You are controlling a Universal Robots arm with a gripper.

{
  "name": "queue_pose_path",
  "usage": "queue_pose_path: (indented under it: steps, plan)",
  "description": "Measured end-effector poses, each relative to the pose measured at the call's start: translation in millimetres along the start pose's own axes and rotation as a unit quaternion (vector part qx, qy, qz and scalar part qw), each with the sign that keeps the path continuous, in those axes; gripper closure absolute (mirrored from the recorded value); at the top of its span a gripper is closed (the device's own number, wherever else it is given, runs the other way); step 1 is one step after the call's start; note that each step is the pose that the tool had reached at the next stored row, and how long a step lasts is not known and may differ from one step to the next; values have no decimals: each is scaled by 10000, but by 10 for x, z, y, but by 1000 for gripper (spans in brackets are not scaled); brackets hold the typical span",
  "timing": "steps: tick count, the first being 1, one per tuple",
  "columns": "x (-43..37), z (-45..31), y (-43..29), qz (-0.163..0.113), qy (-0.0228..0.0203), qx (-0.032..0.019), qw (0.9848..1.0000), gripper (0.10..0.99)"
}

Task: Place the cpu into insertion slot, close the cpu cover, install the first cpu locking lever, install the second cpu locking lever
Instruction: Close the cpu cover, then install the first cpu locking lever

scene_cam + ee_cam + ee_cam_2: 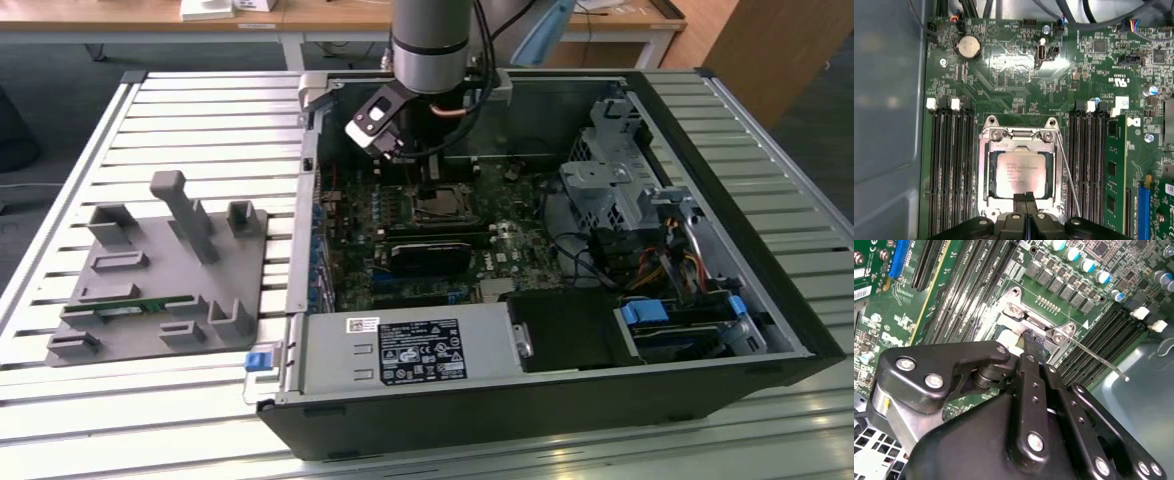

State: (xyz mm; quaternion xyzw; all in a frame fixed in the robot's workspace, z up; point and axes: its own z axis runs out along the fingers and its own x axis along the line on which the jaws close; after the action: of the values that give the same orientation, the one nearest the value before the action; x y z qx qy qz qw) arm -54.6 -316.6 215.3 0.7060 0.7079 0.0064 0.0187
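Your gripper (1025, 196), jaws pinched together and holding nothing, rests its tips on the cpu cover (985, 172) over the seated cpu (1019, 172). Push straight down, avoiding the locking lever (1067, 175) beside it.

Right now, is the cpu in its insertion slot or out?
In: the cpu lies flat inside the insertion slot, cpu cover around it.

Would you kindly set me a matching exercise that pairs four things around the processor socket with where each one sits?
Things:
1. flat silver-grey square cpu
2. thin silvery wire lever
3. round silver coin battery
4. black pincer

Places:
A. tips together at the edge of the silvery square-windowed cpu cover
B. slanting out beside the black memory slots
C. inside the cover's window
D. on the green board, well apart from the cover

Pairs: 1-C, 2-B, 3-D, 4-A.
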Motion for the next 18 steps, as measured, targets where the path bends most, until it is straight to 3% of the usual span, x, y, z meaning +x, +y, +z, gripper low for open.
queue_pose_path:
  steps: [4, 14, 18]
  plan:
    - [-1, 5, 122, 0, 2, 7, 10000, 980]
    - [-1, 9, 242, 0, 3, 9, 10000, 980]
    - [-1, 10, 254, 0, 2, 10, 10000, 980]
